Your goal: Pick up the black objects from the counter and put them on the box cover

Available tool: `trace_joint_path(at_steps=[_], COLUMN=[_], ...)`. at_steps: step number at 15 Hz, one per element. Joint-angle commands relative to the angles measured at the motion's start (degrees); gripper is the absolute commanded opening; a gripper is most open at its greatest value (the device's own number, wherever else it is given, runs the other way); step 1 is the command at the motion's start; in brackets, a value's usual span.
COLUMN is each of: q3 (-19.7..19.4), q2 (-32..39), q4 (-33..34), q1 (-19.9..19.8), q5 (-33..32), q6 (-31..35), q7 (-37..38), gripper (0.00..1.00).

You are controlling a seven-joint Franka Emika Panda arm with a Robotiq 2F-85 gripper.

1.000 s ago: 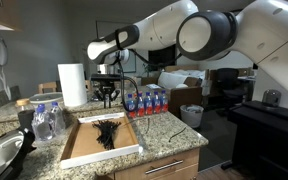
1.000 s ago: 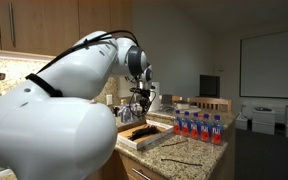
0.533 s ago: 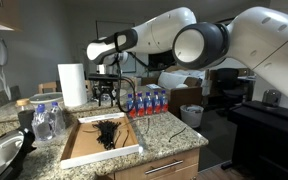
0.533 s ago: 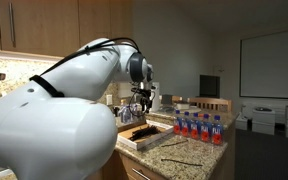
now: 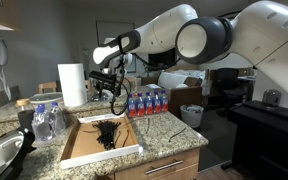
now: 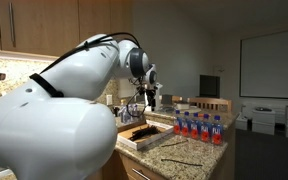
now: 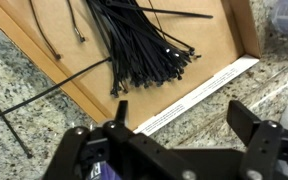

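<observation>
The black Robotiq gripper [image 7: 184,135] hung spread and empty above the flat brown cardboard box cover [image 7: 219,40]. A bundle of thin black plastic zip ties [image 7: 134,45] lay on the cover. Loose ties seemingly lay on the speckled granite counter [image 7: 9,55].

**Colours and surface patterns at the counter**

The bundle of thin black plastic cable ties [image 7: 134,45] shows a uniform matte black. It contrasts with the plain tan-brown cardboard box cover [image 7: 216,45], whose outer edge is white with fine dark print. The polished stone counter [image 7: 19,60] is speckled in grey, beige and black. The robot gripper [image 7: 177,110] is black. The glossy robot arm [image 5: 259,30] is white with black joints. The row of small bottles [image 6: 199,127] is red and blue, and the paper towel roll [image 5: 72,85] is white.
</observation>
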Motion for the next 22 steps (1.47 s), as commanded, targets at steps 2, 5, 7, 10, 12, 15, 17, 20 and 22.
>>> trace_joint_path(at_steps=[2, 5, 7, 10, 12, 15, 17, 20, 22], q3=[-3.0, -4.57, -2.17, -1.66, -2.68, -3.83, -4.17, -4.24, -4.02], q2=[-11.33, -17.26, -21.16, -27.07, -29.3, -29.89, -30.25, -29.54, -29.47], q4=[-15.7, -22.5, -26.94, -34.64, -39.23, -43.15, -46.53, -51.31, -54.65], q1=[0.18, -0.43, -3.38, -7.03, -9.69, -13.53, -15.61, -17.65, -18.23], q5=[-1.0, -0.8, -2.53, -3.8, -5.27, -7.6, -7.63, -6.22, -5.08], q6=[2.83, 2.2, 2.0, 3.35, 4.7, 5.35, 7.42, 10.5, 12.72], q7=[2.52, 0.15, -1.55, -7.28, -10.31, -14.4, -16.21, -17.29, -16.81], gripper=[1.0, 1.0, 1.0, 1.0, 1.0, 1.0, 1.0, 1.0, 1.0])
